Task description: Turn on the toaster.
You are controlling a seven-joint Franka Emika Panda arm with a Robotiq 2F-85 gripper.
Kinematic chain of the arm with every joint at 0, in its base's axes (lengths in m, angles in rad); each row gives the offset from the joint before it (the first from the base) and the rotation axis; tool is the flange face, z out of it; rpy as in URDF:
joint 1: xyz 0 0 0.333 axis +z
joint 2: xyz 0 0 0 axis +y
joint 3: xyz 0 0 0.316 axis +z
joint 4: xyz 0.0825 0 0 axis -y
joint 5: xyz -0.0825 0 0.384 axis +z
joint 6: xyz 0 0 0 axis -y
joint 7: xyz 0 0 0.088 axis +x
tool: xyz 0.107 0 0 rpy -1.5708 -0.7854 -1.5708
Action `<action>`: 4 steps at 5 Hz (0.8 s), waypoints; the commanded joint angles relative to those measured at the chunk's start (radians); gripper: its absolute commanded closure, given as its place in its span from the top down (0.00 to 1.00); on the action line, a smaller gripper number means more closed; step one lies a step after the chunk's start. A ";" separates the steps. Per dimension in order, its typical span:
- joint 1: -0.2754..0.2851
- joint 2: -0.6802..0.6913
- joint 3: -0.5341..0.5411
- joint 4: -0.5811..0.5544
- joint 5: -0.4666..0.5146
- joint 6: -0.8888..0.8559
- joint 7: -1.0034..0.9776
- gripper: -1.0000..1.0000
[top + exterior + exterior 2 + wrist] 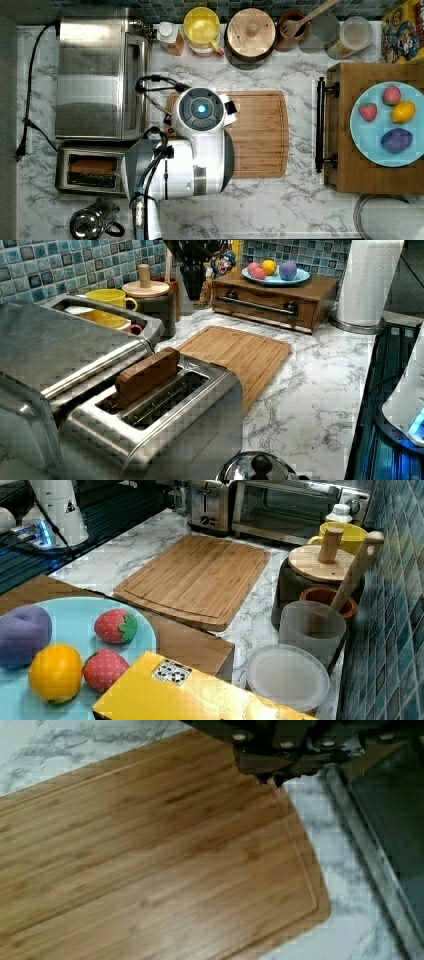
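The toaster (90,172) is a small brushed-steel box at the top view's lower left, beside the bigger toaster oven (100,80). A brown slice of bread (147,375) stands up out of one of its slots. In the right view the toaster (210,505) shows its end face with a dark vertical lever slot. My arm (200,145) hangs over the left part of the wooden cutting board (260,135). In the wrist view my gripper (270,779) is above the board's corner (300,885), close to the oven's glass door (390,820). Its fingertips are together and hold nothing.
A steel kettle (92,222) sits just in front of the toaster. Mugs, a lidded pot (250,32) and jars line the tiled back wall. A wooden drawer box (345,130) with a blue plate (362,135) of toy fruit stands at the top view's right.
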 commanded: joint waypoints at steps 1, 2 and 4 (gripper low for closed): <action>0.068 -0.123 0.067 -0.137 0.085 0.002 -0.101 0.00; 0.081 -0.168 0.085 -0.182 0.122 0.020 -0.140 0.00; 0.165 -0.210 0.077 -0.238 0.160 0.053 -0.192 0.00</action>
